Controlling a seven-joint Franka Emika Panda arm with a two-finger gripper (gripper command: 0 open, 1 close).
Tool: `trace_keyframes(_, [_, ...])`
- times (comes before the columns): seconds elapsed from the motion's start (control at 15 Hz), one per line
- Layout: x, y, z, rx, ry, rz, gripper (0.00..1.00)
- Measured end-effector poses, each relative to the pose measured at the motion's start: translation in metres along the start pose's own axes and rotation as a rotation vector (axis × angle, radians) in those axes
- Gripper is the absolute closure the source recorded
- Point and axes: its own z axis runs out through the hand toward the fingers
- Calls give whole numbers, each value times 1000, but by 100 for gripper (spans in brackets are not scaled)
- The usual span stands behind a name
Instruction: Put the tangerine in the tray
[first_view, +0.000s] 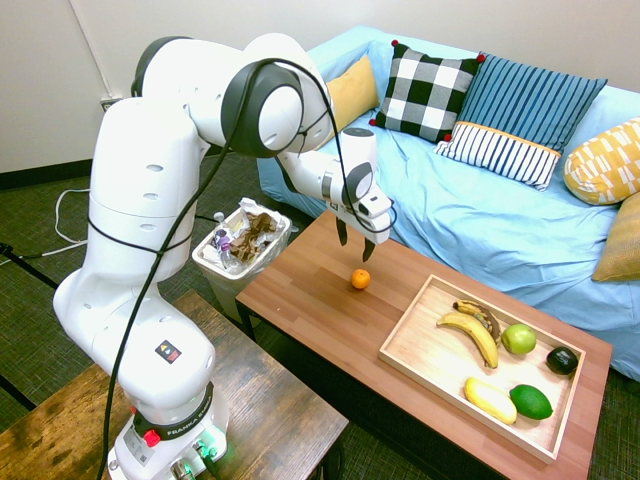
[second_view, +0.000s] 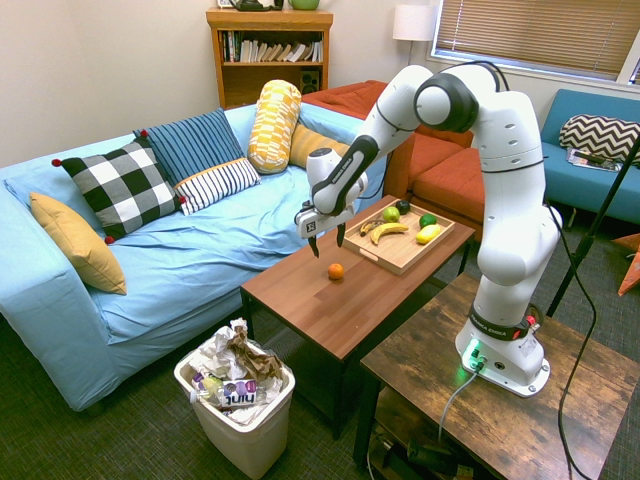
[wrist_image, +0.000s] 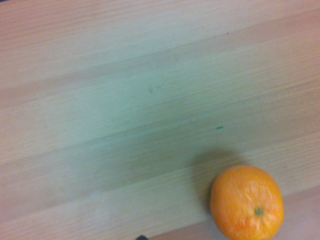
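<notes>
The tangerine (first_view: 360, 279) (second_view: 336, 271) (wrist_image: 246, 202) is a small bright orange fruit lying alone on the reddish-brown coffee table (first_view: 320, 320). My gripper (first_view: 354, 241) (second_view: 328, 244) hangs open a little above the tabletop, just behind and above the tangerine, with nothing between its fingers. The tray (first_view: 420, 345) (second_view: 395, 256) of pale wood sits on the same table toward its other end and holds bananas (first_view: 472, 330), a green apple (first_view: 518, 339), a yellow fruit (first_view: 490, 399), a lime (first_view: 531, 401) and a dark avocado (first_view: 562, 360).
A light blue sofa (first_view: 480, 220) with several cushions runs along the table's far side. A white bin (first_view: 240, 245) full of rubbish stands at the table's end near the arm. A darker wooden table (first_view: 260, 410) holds the robot's base.
</notes>
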Motion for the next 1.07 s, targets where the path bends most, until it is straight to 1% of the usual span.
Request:
trace_keyframes(0.33, [7,-1,48,-39,-33,45,0])
trace_keyframes(0.67, [20,6,73,-53,-50,73,0])
trace_keyframes(0.73, [21,6,77,-54,-54,74,100])
trace_keyframes(1.07, [25,4,87,-50,-70,87,100])
